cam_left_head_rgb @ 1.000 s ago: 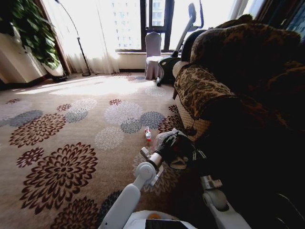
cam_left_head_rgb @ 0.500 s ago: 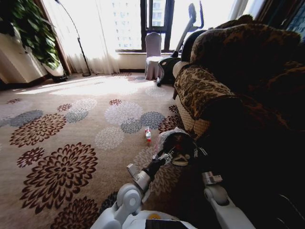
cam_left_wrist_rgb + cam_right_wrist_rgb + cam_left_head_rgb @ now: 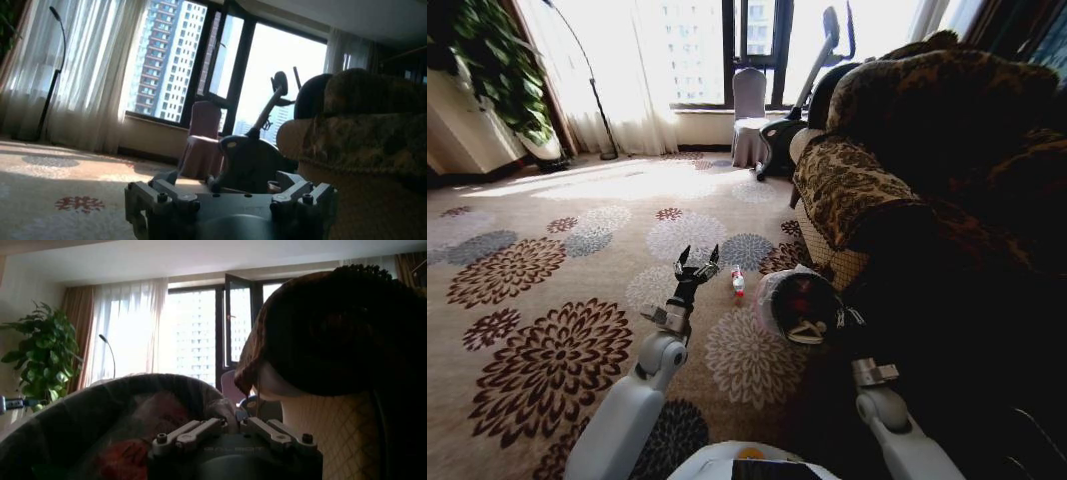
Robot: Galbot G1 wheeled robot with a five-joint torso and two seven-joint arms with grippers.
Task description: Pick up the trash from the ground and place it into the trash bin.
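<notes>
Left tool (image 3: pixel 698 258) is up mid-frame with its fingers spread, nothing in it. Small red-capped bottle (image 3: pixel 737 281) lies on the carpet (image 3: pixel 547 300) just right of it. Trash bin (image 3: pixel 795 303) sits right of center by the sofa (image 3: pixel 897 170). Right tool (image 3: pixel 230 432) is right at the bin, pressed together.

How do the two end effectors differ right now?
The left end effector is raised over the carpet beside the small bottle, fingers spread open and holding nothing. The right end effector sits low beside the trash bin, its fingers nearly together. Both are empty.
</notes>
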